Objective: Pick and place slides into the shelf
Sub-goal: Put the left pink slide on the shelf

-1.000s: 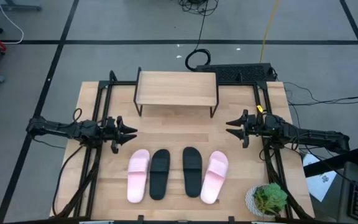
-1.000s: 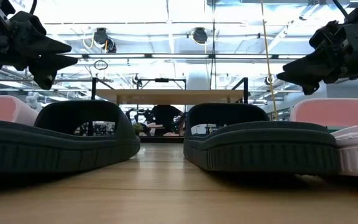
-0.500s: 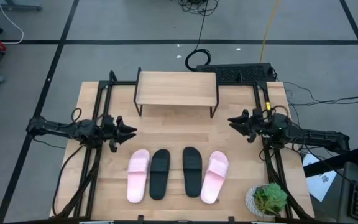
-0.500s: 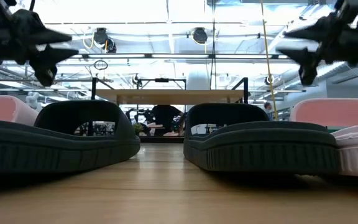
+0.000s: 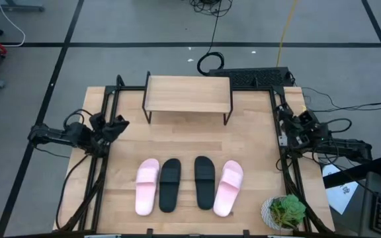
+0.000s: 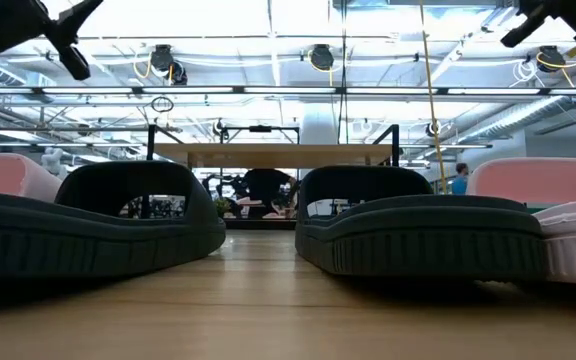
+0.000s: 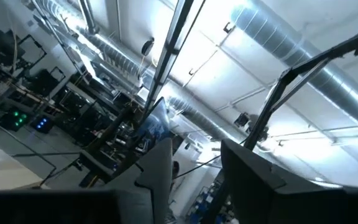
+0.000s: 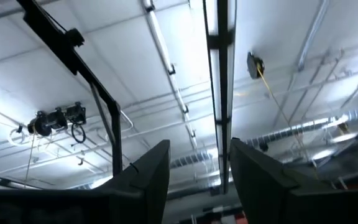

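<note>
Four slides lie sole down in a row on the near half of the table: a pink one (image 5: 147,186), two black ones (image 5: 170,184) (image 5: 204,182), and a pink one (image 5: 228,188). In the low view the black pair (image 6: 98,225) (image 6: 418,225) fills the foreground. The shelf (image 5: 188,94) stands on its black legs at the far middle, with nothing on it. My left gripper (image 5: 116,123) is drawn back near the table's left edge. My right gripper (image 5: 284,119) is near the right edge. Both are open, tipped up and away from the slides; their wrist views (image 7: 194,168) (image 8: 201,168) show mostly the ceiling.
A potted plant (image 5: 284,211) stands at the near right corner. Black arm frames (image 5: 104,165) (image 5: 286,165) run along both sides of the table. A dark box (image 5: 256,78) and cables lie beyond the far edge. Bare wood lies between the shelf and the slides.
Both grippers have drawn back from the table's middle, the left toward the left edge and the right toward the right edge. Both have risen and tipped upward, nearly leaving the top of the low view. The slides and the shelf have stayed put.
</note>
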`<state>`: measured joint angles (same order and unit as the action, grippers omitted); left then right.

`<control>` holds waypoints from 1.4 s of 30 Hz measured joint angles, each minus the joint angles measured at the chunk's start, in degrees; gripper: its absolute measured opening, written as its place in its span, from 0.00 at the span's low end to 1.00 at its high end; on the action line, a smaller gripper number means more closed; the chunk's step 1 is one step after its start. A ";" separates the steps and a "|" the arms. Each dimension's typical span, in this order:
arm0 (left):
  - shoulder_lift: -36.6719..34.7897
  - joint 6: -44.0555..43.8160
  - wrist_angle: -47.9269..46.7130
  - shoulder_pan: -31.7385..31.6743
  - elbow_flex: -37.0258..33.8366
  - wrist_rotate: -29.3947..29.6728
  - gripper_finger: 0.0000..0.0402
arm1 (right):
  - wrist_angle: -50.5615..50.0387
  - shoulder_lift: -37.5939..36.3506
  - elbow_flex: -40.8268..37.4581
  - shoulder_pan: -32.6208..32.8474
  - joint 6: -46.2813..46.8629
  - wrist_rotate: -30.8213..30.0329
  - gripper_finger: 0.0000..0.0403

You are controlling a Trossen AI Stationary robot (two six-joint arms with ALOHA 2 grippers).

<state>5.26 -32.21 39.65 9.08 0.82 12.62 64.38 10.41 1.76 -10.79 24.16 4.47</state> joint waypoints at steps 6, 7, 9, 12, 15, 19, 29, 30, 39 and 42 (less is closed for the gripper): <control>0.00 -1.15 1.03 0.00 0.31 0.11 0.34 | 0.09 0.00 0.00 0.00 -0.94 -0.35 0.39; 0.00 -1.11 1.03 0.00 0.72 0.50 0.34 | 0.15 0.00 0.00 0.00 -0.95 -0.35 0.39; 0.00 -0.53 0.97 0.00 2.14 1.48 0.34 | 1.12 0.02 0.19 0.00 -1.05 -0.35 0.39; 0.00 1.49 -0.25 0.00 5.53 2.43 0.34 | 1.85 0.02 1.65 0.00 -0.54 -0.15 0.39; 0.47 3.20 -8.05 0.00 11.56 2.45 0.34 | 0.73 0.25 4.47 0.01 0.58 0.24 0.39; 5.55 1.25 -23.58 0.17 22.51 2.43 0.34 | -3.22 2.17 10.84 0.00 0.11 2.89 0.39; 32.82 -7.09 -43.74 11.06 49.06 -0.04 0.34 | -19.60 16.90 34.56 0.02 -3.03 20.00 0.39; 35.73 -8.23 -45.61 12.92 51.25 0.91 0.34 | -20.76 18.30 36.69 0.02 -3.43 21.23 0.39; 55.55 -23.45 -56.54 28.50 64.79 12.54 0.34 | -32.11 25.53 47.43 0.07 -3.87 24.34 0.39; 60.42 -31.60 -59.59 33.01 66.67 17.37 0.34 | -32.79 26.44 47.98 0.07 -3.87 24.32 0.39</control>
<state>65.68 -63.81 -19.93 42.09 67.49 29.99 31.59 36.85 49.74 -10.72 20.29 28.80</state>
